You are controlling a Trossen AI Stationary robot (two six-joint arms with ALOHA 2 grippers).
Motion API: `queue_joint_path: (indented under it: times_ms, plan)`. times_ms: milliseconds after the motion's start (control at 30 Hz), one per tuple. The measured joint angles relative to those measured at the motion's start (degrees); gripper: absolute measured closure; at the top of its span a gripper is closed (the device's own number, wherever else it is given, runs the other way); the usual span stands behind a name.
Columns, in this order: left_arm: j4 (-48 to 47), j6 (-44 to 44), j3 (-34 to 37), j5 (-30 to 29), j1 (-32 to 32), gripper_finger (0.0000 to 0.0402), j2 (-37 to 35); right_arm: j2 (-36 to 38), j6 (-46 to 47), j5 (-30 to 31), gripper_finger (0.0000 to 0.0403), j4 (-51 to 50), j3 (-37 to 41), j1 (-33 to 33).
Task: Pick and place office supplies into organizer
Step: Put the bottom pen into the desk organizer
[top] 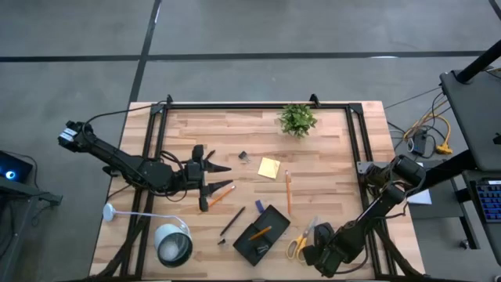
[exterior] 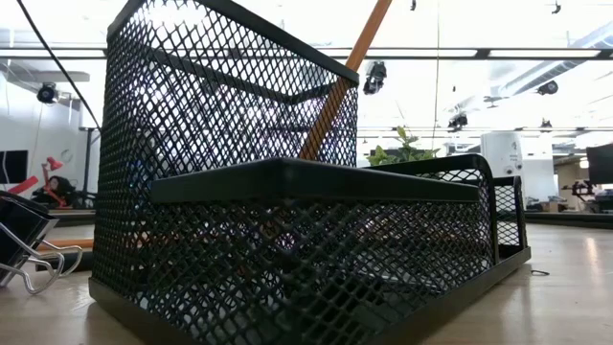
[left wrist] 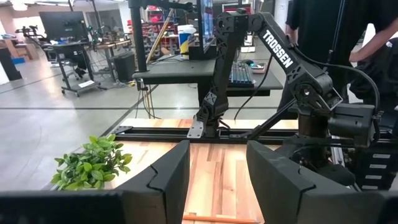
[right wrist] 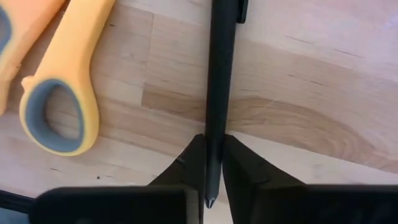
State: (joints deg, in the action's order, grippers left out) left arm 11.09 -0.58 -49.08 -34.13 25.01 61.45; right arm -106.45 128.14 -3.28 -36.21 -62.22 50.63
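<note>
My right gripper (top: 322,252) points down at the table's near right, shut on a black pen (right wrist: 219,74). The yellow-handled scissors (right wrist: 59,68) lie right beside it. The black mesh organizer (top: 262,235) stands to their left, with an orange pencil (exterior: 345,77) leaning in its tall compartment. My left gripper (left wrist: 217,186) hangs level and open over the left middle of the table, with nothing between its fingers. A yellow sticky-note pad (top: 269,168), loose orange pencils (top: 287,192) and a black pen (top: 232,222) lie flat on the wood. My right gripper pinches the black pen between its two fingers, on the shaft just behind the pointed tip (right wrist: 212,186). The fingers (right wrist: 242,171) come from above, one on each side of the shaft. The pen lies low and level over the wood.
A green potted plant (top: 297,119) stands at the far middle and a round silver-white lamp (top: 174,244) at the near left. A binder clip (top: 243,157) and a small blue piece (top: 258,205) lie mid-table. A person stands beyond the right edge.
</note>
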Motion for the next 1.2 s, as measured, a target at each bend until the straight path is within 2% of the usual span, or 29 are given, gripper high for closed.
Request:
queue_joint_path:
  times_ms: [400, 767, 933, 1200]
  plan:
    - [0.0, 0.0, 0.0, -0.3, -2.1, 0.0257, 0.0, -0.3, -0.8, 2.1, 0.0383, -4.0, -3.9, 0.0]
    - [-0.1, 0.0, 0.0, -0.2, -2.6, 0.0257, 0.7, -0.2, -2.6, 2.5, 0.0383, -17.8, -13.7, 0.1]
    - [-0.1, 0.0, 0.0, -0.2, -2.6, 0.0257, 1.0, -0.1, -2.6, 8.4, 0.0383, -23.7, -19.9, 0.1]
    - [-0.1, 0.0, 0.0, -0.1, -2.9, 0.0257, 1.0, -0.1, -2.8, 20.2, 0.0383, -23.4, -27.8, -0.4]
